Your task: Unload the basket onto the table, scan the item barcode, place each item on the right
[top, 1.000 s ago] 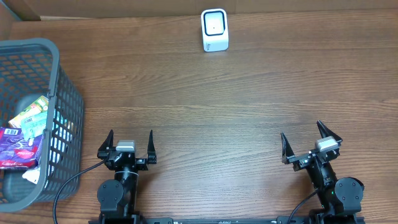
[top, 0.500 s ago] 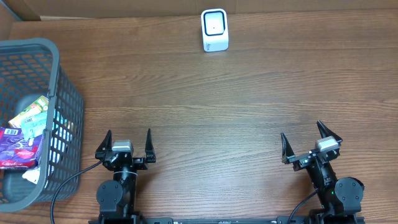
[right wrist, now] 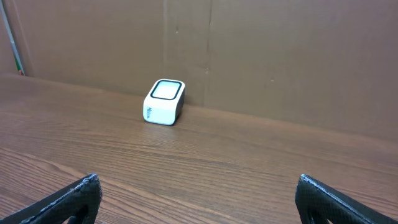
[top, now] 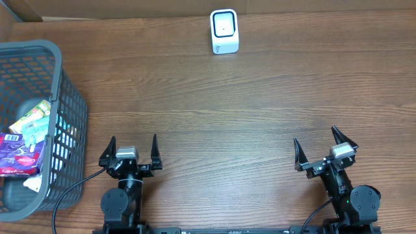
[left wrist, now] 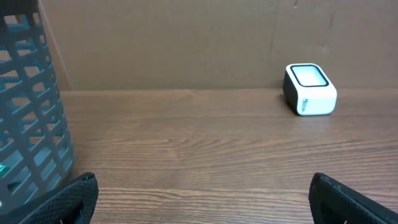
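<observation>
A white scanner (top: 224, 31) is standing close to the far edge of the wooden desk (top: 260, 91), about midway along it, with its dark-rimmed window showing from above. A grey plastic basket (top: 64, 97) is sitting at the left edge of the desk, partly cut off by the overhead view. The goods are lying inside it, among them a green carton (top: 31, 120) and a purple packet (top: 18, 159), piled against one another; no barcode is showing clearly enough to read. The left claw (top: 134, 144) is hovering near the near edge, just beside the basket's right wall, its two fingers spreading as wide as they go and gripping nothing. The right claw (top: 314, 136) is hanging toward the near right corner, likewise gaping fully and holding nothing. Both are pointing toward the far edge, well apart from the scanner. A brown cardboard wall (left wrist: 186, 43) is rising behind the far edge.
</observation>
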You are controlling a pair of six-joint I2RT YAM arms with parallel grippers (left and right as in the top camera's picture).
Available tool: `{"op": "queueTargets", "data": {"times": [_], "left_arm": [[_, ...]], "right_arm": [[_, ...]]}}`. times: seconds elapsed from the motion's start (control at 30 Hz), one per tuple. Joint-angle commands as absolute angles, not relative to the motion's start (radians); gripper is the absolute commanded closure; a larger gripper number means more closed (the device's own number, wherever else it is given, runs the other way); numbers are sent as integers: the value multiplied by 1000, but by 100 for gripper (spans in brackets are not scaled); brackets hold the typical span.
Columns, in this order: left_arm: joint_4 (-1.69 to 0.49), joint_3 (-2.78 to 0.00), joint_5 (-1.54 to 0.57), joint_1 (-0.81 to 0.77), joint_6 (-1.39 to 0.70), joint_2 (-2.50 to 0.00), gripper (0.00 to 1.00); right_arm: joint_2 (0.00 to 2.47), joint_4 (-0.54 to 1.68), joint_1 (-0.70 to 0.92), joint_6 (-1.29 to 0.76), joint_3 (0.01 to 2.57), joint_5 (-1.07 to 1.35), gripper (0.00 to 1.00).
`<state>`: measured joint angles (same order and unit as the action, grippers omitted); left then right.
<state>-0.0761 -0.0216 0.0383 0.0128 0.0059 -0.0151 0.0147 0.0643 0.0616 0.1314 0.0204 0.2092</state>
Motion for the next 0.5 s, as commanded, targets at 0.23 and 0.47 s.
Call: {"op": "queueTargets", "data": {"times": [0.23, 0.47], "left_arm": [[-83, -177, 90, 8, -25, -75, 0], [-173, -483, 87, 8, -23, -343, 0]], "right_arm": [[31, 63, 66, 75, 168, 225, 0], [176, 113, 66, 75, 355, 319, 0]]}}
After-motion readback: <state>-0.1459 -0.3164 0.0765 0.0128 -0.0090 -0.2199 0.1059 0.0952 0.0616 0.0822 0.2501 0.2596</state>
